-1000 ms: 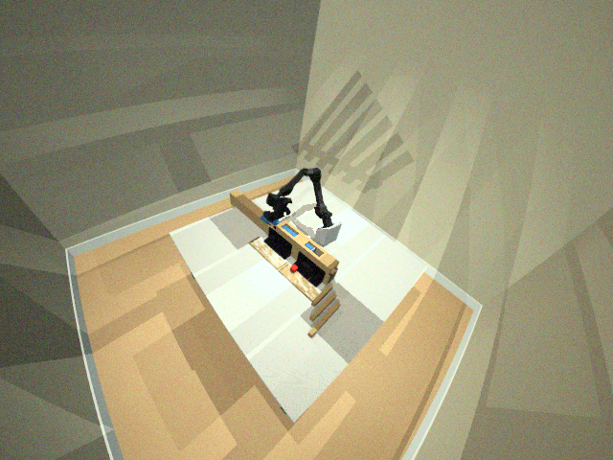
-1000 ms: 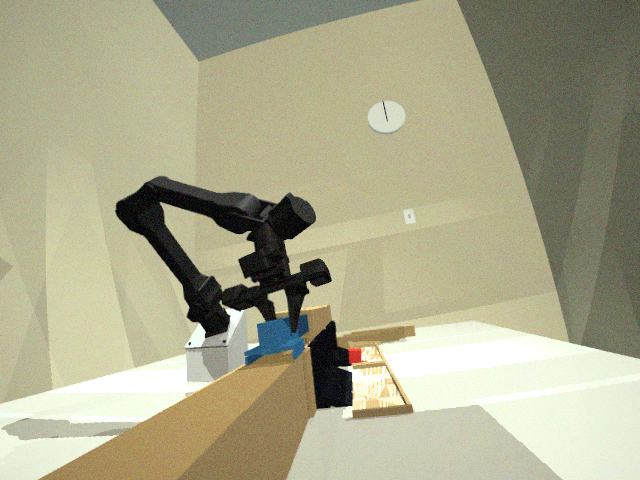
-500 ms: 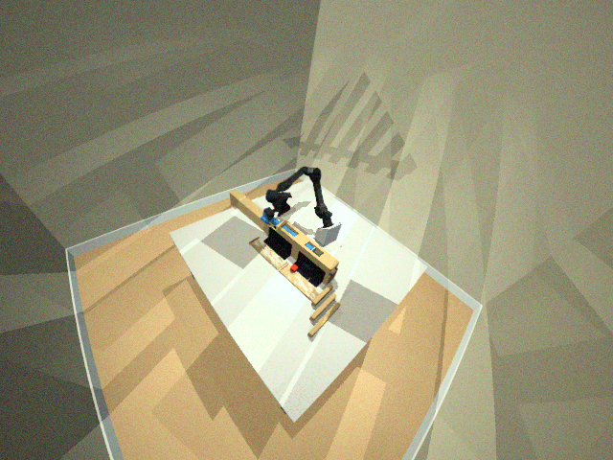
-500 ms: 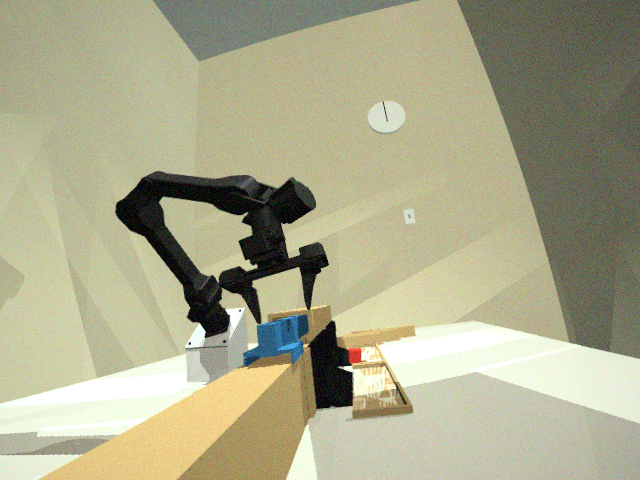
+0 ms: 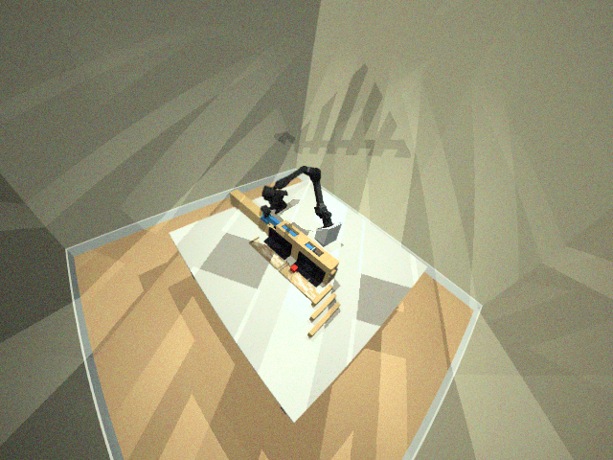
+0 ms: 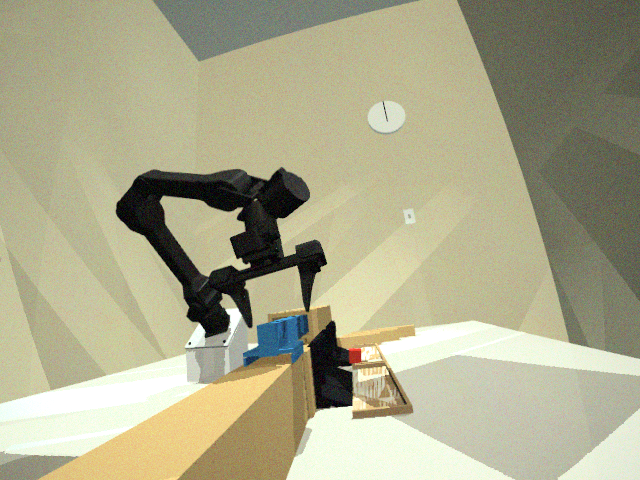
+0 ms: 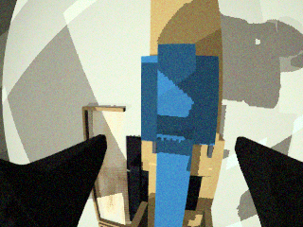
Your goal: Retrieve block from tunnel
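The jaws are released and spread wide, with nothing between their fingers, and point down above the near end of the blue sliding cage (image 5: 270,218) (image 6: 281,333) (image 7: 206,95). In the wrist view the cage's blue upper bar runs between the two fingertips, apart from both. The black arm (image 5: 319,190) (image 6: 175,253) bends over from its pale base (image 5: 328,234) (image 6: 206,361) on the table (image 5: 297,376) (image 6: 465,413) (image 7: 43,118). Blue parts also show through the top openings of the wooden tunnel (image 5: 324,257) (image 6: 320,320), and a wooden beam (image 5: 242,200) (image 6: 206,418) (image 7: 185,14) extends from the end under the jaws. Beside the tunnel are black panels (image 5: 279,243) (image 6: 330,382) and a low framed panel (image 5: 315,295) (image 6: 382,412) (image 7: 104,109). A small red cube (image 5: 294,268) (image 6: 354,355) shows between them, outside the jaws; whether it is the task's block I cannot tell, and no other block can be made out. Thin wooden rods (image 5: 324,320) lie near the tunnel's far end.
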{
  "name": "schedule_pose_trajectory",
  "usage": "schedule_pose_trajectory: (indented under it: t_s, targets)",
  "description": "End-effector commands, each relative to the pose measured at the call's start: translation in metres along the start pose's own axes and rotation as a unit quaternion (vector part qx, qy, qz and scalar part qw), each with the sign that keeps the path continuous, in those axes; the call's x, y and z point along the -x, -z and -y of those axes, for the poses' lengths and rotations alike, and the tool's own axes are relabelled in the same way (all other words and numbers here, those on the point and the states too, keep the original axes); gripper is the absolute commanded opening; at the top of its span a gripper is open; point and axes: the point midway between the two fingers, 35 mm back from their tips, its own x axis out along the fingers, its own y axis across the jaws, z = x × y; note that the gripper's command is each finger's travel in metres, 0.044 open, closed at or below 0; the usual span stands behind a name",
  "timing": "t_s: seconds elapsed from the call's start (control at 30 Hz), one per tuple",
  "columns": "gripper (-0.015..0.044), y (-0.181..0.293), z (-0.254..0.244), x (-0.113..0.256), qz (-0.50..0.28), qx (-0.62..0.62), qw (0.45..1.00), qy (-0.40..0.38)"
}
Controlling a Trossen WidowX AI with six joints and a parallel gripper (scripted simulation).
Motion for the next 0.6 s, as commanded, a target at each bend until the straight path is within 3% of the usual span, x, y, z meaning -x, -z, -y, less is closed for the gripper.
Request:
schedule_pose_trajectory:
  t_s: [0.0,0.57]
  targets:
    - [0.044,0.001,0.0,-0.006,-0.003,0.002,1.0,-0.002]
    - [0.044,0.007,0.005,-0.032,-0.001,0.002,1.0,-0.002]
